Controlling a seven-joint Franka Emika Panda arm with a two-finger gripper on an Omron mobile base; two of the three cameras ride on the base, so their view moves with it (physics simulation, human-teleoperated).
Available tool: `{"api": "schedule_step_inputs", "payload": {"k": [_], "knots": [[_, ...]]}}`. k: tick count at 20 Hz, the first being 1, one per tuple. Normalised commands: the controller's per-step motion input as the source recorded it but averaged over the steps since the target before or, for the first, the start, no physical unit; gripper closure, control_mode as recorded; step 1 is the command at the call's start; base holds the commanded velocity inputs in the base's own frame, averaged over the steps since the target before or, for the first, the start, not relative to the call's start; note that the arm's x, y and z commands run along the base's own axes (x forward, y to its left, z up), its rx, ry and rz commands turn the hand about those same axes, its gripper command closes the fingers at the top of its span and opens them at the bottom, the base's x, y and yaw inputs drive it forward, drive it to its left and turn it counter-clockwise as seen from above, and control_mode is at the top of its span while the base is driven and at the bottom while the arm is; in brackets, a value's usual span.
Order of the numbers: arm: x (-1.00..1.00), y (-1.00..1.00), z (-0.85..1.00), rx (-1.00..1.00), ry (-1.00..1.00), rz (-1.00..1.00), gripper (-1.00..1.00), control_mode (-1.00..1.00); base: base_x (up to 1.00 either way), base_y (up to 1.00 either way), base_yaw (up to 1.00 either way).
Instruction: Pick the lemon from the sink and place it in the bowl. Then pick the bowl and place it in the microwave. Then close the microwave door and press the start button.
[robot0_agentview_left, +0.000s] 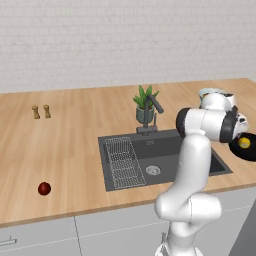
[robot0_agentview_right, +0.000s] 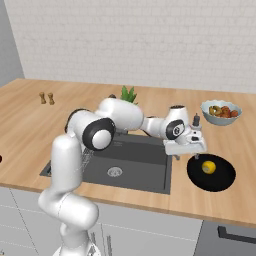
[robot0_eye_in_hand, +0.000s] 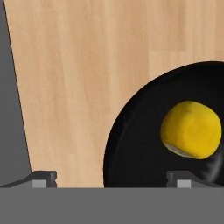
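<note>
Hand view shows the gripper (robot0_eye_in_hand: 109, 178) spread and empty, lemon (robot0_eye_in_hand: 190, 129) resting in the bowl (robot0_eye_in_hand: 131, 144); centre one finger inside the rim before closing.

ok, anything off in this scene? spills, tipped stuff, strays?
Only one stray: a dark red ball lies loose on the counter, left of the sink near the front edge. Otherwise tidy: the lemon rests in the black bowl, upright, right of the sink, with the open gripper beside it. No spills.
</note>
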Motion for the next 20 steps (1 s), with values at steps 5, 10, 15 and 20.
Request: {"api": "schedule_step_inputs", "payload": {"k": [5,10,15,20], "knots": [[0.00,-0.11,-0.33,0.02,0.01,0.03,-1.00,-1.00,0.00,0.00,0.00],[0.02,-0.05,-0.35,0.01,0.01,0.03,-1.00,-1.00,0.00,0.00,0.00],[0.02,-0.06,-0.32,0.01,0.02,0.04,1.00,-1.00,0.00,0.00,0.00],[0.00,-0.16,-0.18,0.05,0.00,0.05,1.00,-1.00,0.00,0.00,0.00]]}}
